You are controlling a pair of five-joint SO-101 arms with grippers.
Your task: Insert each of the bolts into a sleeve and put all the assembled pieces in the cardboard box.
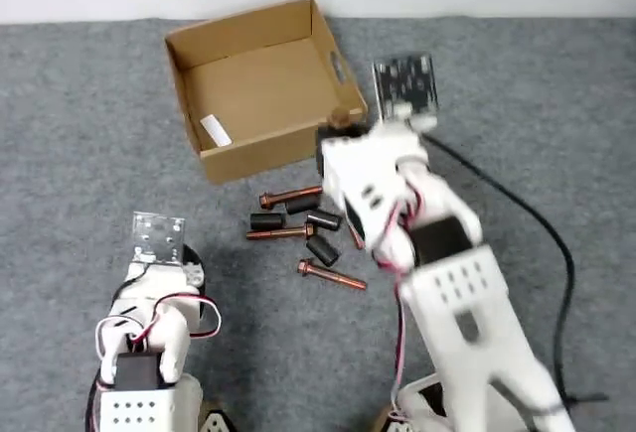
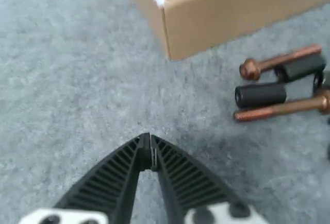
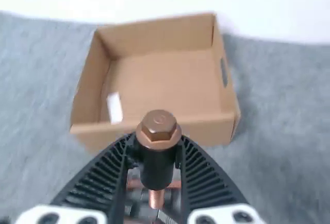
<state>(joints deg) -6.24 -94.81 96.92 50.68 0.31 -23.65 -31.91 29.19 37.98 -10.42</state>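
Right gripper (image 3: 154, 144) clamped on sleeve (image 3: 156, 168), bolt (image 3: 159, 127) inside, head up, lower centre of frame, before cardboard box (image 3: 154, 34): likely for drop-in. Left gripper (image 2: 149, 149) jaws together, parked aside. Loose bolts (image 1: 333, 275) mid-frame.

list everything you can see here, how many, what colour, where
cardboard box: 1, brown, open-topped, at the far side of the carpet
label: 1, white, on the box floor
loose bolts: at least 3, copper, lying on the carpet in front of the box; another may be partly hidden
loose sleeves: 4, black, lying among the bolts
assembled piece: 1, copper bolt in a black sleeve, held near the box's front right corner
carpet: 1, grey, under everything
cable: 1, black, on the carpet at the right side
left tool: 1, black, shut and empty, above bare carpet left of the bolts
right tool: 1, black, shut on the assembled piece
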